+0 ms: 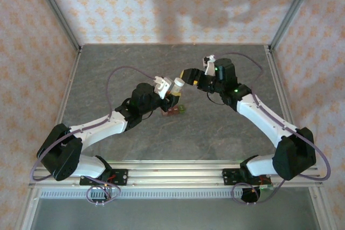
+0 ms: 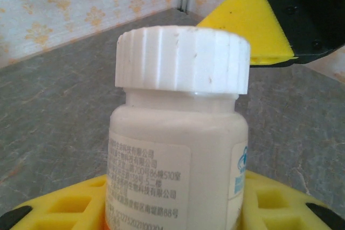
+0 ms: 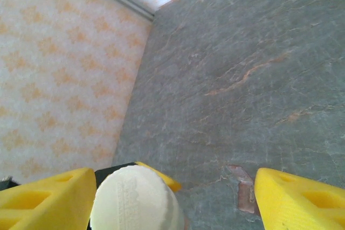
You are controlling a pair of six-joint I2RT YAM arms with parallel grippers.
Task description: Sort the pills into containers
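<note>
My left gripper (image 1: 173, 93) is shut on a small white pill bottle (image 1: 177, 84) and holds it upright above the table. In the left wrist view the bottle (image 2: 178, 149) stands between my yellow fingers (image 2: 64, 206), its ribbed white cap (image 2: 183, 60) on. My right gripper (image 1: 188, 75) hovers just right of the cap, open. From the right wrist the cap top (image 3: 132, 197) sits between the spread fingers (image 3: 302, 197), close to the left one. The containers (image 1: 175, 110), a brownish-red strip with a green end, lie on the table under the bottle. No pills are in view.
Grey stone-patterned table (image 1: 135, 68) inside patterned walls with metal corner posts (image 1: 56, 12). A corner of the brownish-red strip (image 3: 245, 189) shows below my right gripper (image 3: 172, 187). The right gripper's yellow finger (image 2: 253, 20) hangs just behind the cap.
</note>
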